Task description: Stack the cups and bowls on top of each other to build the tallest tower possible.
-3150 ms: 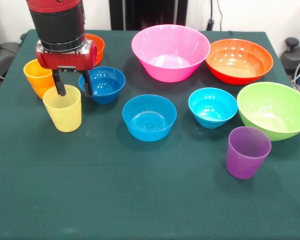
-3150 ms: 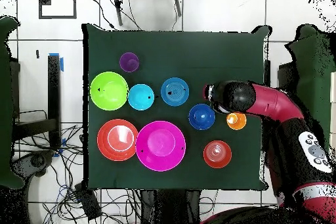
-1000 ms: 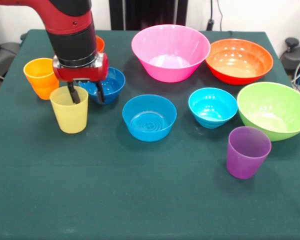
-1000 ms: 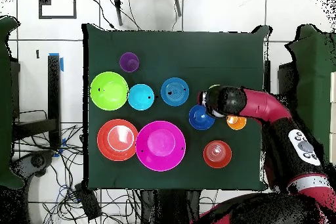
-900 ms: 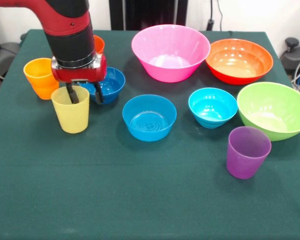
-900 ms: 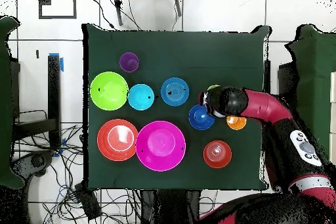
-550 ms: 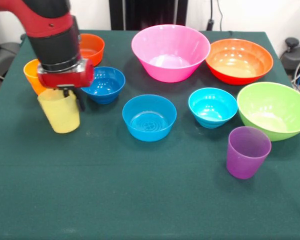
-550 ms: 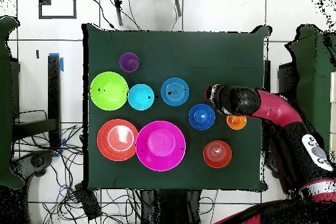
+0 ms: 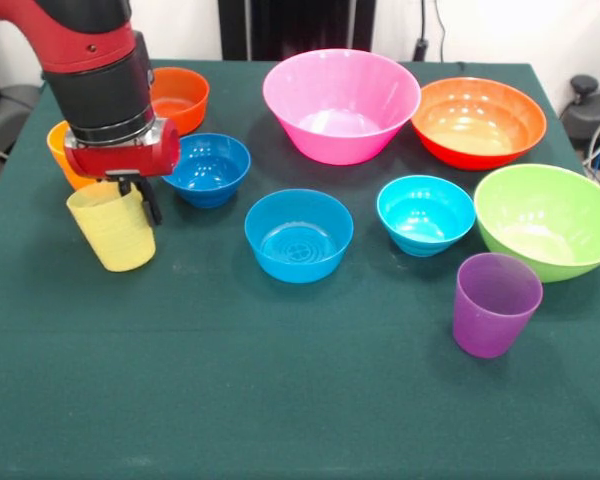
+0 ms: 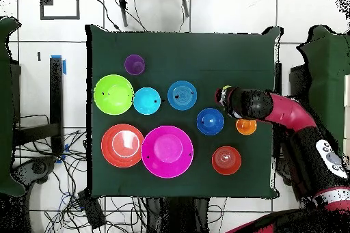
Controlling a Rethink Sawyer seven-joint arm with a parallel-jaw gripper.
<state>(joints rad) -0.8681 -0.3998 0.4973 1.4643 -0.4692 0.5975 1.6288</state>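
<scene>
**Yellow cup tilted in the gripper**

You have the gripper (image 9: 130,196) pinching the rim of the yellow cup (image 9: 113,227), which is tilted with its base swung to the right. Whether the base touches the cloth, you cannot tell. In the overhead view the arm's wrist (image 10: 240,102) covers the cup almost wholly.

Every container you can see into is empty. The orange cup (image 9: 60,150) stands just behind the arm, mostly hidden by it. The small orange-red bowl (image 9: 178,98) sits behind the dark blue bowl (image 9: 209,168). The mid-blue bowl (image 9: 298,234) and the cyan bowl (image 9: 425,213) stand side by side near the middle. The pink bowl (image 9: 341,104) and the large orange-red bowl (image 9: 477,121) line the far edge, the lime green bowl (image 9: 548,219) is at the right, and the purple cup (image 9: 495,303) stands upright just in front of it. Nothing is stacked yet.

A second ago the yellow cup stood upright close beside the dark blue bowl with one finger inside it; now it is tipped and has shifted away from that bowl, and the arm has moved with it, uncovering the small orange-red bowl. The other pieces have not moved.
</scene>
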